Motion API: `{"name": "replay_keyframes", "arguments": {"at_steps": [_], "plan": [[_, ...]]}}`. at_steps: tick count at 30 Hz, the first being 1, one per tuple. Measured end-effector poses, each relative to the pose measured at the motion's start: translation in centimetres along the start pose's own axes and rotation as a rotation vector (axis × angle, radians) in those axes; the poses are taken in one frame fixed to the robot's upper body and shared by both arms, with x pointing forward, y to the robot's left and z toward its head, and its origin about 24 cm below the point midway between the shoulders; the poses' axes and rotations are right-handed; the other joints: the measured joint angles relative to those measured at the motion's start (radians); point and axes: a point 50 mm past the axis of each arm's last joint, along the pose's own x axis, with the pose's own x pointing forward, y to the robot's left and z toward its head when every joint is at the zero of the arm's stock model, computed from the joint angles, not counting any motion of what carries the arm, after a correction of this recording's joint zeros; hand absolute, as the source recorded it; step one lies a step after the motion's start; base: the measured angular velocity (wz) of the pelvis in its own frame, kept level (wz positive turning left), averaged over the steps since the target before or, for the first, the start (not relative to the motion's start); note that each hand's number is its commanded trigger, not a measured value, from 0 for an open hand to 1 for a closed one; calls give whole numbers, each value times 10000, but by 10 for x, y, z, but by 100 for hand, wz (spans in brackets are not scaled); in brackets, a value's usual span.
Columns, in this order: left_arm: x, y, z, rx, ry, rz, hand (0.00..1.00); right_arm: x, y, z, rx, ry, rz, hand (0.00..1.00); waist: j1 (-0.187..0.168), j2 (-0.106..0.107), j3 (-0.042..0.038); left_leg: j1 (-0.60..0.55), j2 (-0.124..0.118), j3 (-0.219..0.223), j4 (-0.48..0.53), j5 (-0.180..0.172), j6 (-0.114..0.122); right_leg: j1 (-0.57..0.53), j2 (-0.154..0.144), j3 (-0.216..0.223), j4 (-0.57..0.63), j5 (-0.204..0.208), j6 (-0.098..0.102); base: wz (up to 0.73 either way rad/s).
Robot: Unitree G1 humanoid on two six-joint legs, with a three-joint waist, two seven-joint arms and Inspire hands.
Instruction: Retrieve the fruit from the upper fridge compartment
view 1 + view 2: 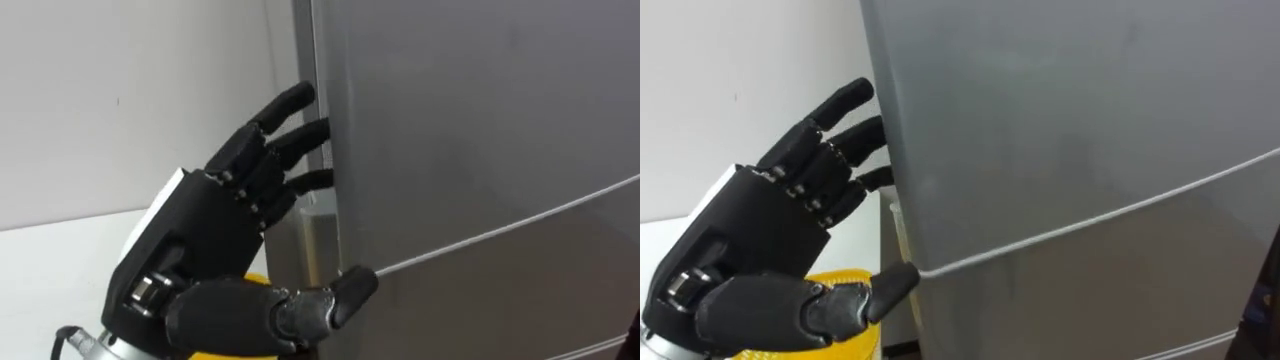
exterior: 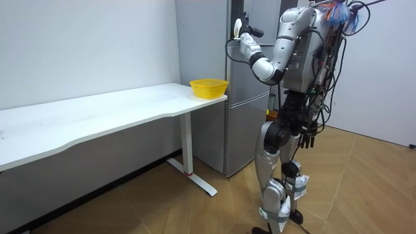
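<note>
The left hand [image 1: 215, 230] is spread wide, its fingers [image 1: 290, 100] just reaching the edge of the upper fridge door [image 1: 480, 120]. With so shallow a hook, they could slip off when pulling.

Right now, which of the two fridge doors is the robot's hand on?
The upper door: the left hand has its fingers at that door's left edge, above the seam that parts it from the lower door.

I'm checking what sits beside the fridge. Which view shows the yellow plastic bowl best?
The room view: the round yellow plastic bowl shows whole, standing on the end of the white table beside the grey fridge. In both eye views the black left hand covers part of it.
</note>
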Motion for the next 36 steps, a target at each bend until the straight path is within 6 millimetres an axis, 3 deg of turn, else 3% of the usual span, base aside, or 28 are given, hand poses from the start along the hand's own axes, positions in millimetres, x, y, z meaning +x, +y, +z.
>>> {"name": "replay_keyframes", "arguments": {"at_steps": [16,36], "plan": [[9,-21,4,-552,-441,-1835,0,0,1,1,-272,-45,-33,0,187,-3,1,10,3,54,10,4,7,-8,0,29,10,9,4,0],[9,-28,5,-931,-583,-2756,0,0,2,2,-340,-119,166,0,184,-18,-10,-5,8,99,82,4,7,-14,-7,41,6,26,-2,0]]}}
